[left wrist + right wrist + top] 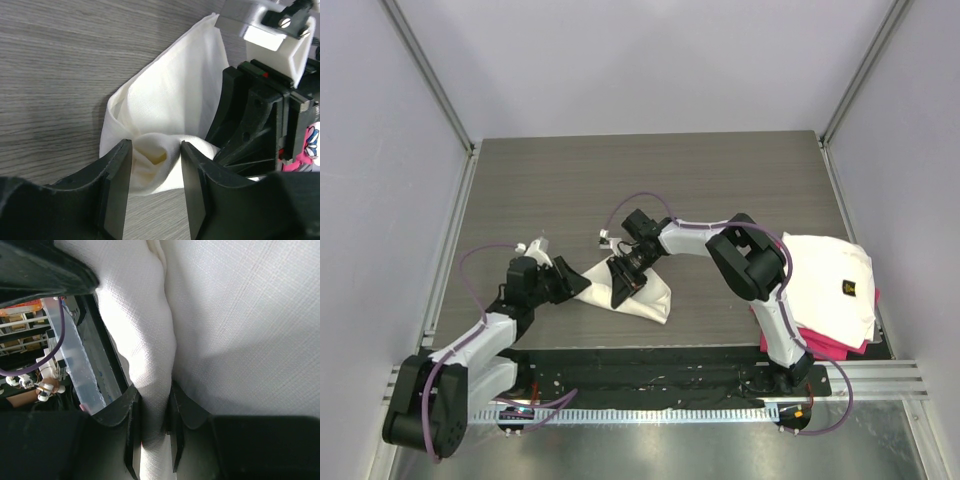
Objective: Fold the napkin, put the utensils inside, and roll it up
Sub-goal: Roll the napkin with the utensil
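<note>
I pinch the soft, limp cream-white cloth napkin [645,292] with my right claw [152,425], clamping a fold, left claw [152,165] closing on its bunched corner.

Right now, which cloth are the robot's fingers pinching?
The plain cream-white napkin in the middle of the table, pinched by the right fingers, with the left fingers still closing on it. The folded white cloth with a small logo and the pink cloth lie untouched at the right.

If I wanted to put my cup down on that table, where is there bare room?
The whole far half of the table, beyond both grippers, is bare wood. It is crowded in the middle, where the left gripper and right gripper work the napkin, and at the right edge, under the stacked white cloth and pink cloth.
</note>
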Tool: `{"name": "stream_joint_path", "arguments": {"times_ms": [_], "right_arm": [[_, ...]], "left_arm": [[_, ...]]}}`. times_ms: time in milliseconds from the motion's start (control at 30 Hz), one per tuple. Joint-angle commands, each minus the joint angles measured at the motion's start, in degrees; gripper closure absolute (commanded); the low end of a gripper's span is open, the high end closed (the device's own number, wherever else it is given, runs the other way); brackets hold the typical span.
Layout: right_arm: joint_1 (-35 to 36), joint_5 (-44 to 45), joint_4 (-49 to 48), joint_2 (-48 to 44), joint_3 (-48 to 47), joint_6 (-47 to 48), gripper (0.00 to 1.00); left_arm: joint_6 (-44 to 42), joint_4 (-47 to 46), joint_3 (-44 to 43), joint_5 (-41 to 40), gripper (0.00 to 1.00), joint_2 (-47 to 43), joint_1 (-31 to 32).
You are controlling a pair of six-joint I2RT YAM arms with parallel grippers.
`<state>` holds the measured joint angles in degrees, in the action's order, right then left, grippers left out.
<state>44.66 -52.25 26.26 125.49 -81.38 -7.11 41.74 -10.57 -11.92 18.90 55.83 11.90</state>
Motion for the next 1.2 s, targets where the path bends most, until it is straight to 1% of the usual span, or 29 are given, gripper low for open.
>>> {"name": "stream_joint_path", "arguments": {"times_ms": [0,33,100,133,200,233,267,300,333,367,400,467,500,567,600,633,733,833,967,1167], "right_arm": [[0.16,5.23,4.32,2.57,0.26,0.35,0.80],[0.16,5.40,4.32,2.65,0.35,0.35,0.80],[0.07,5.75,4.32,2.22,0.09,0.26,0.78],[0.07,6.10,4.41,1.87,0.00,0.08,0.75],[0.07,6.89,4.24,-0.06,0.09,0.00,0.65],[0.07,7.68,4.24,-0.77,0.17,0.00,0.61],[0.07,9.17,4.24,-1.99,0.26,0.26,0.58],[0.07,10.05,4.15,-4.18,0.70,0.61,0.50],[0.07,10.93,4.06,-5.59,1.05,0.87,0.47],[0.07,12.77,3.71,-6.91,1.49,1.48,0.43],[0.16,13.74,3.36,-9.80,2.62,2.53,0.37],[0.16,17.42,2.31,-12.63,4.12,3.42,0.31],[0.25,18.84,1.87,-15.86,5.61,4.21,0.27],[0.60,22.70,-0.05,-19.48,7.72,4.65,0.25],[0.69,26.20,-0.68,-21.24,10.17,4.74,0.24],[0.77,27.54,-1.12,-24.73,11.41,4.92,0.23],[0.86,32.29,-2.09,-30.28,15.63,4.92,0.22],[0.86,35.10,-2.00,-33.11,19.06,4.39,0.22],[1.13,34.76,-1.92,-36.27,22.32,2.73,0.24],[1.83,32.83,-2.35,-37.34,26.27,1.49,0.29]], "left_arm": [[0.10,-5.87,0.41,1.40,0.56,2.52,0.23],[0.10,-5.87,0.06,1.49,0.62,3.74,0.14],[0.10,-5.17,-0.38,1.76,0.69,4.54,0.14],[0.19,-4.56,-0.99,1.32,0.78,5.24,0.14],[0.01,-2.02,-1.78,0.71,0.86,5.69,0.14],[-0.07,-1.30,-2.40,0.27,0.94,5.95,0.23],[-0.08,-0.60,-2.75,0.18,0.96,6.39,0.14],[-0.08,0.54,-3.36,0.09,0.98,6.65,0.14],[-0.08,1.07,-3.63,0.09,1.00,7.00,0.14],[-0.25,1.51,-3.98,0.09,1.00,7.62,0.14],[-0.34,2.21,-4.51,0.18,1.00,7.97,0.14],[-0.43,2.92,-4.95,0.44,1.00,8.59,0.14],[-0.60,3.18,-5.30,0.53,1.00,9.11,0.14],[-0.86,3.27,-5.57,1.05,1.00,9.64,0.14],[-0.95,3.36,-5.83,1.23,1.00,9.82,0.14],[-0.95,3.36,-5.92,1.23,1.00,9.91,0.14],[-1.04,3.45,-6.09,1.23,1.00,10.26,0.23],[-1.13,3.80,-6.45,1.14,1.00,10.52,0.14],[-1.13,4.24,-6.88,0.97,1.00,10.79,0.23],[-1.13,4.68,-7.15,0.70,1.00,10.88,0.14]]}}
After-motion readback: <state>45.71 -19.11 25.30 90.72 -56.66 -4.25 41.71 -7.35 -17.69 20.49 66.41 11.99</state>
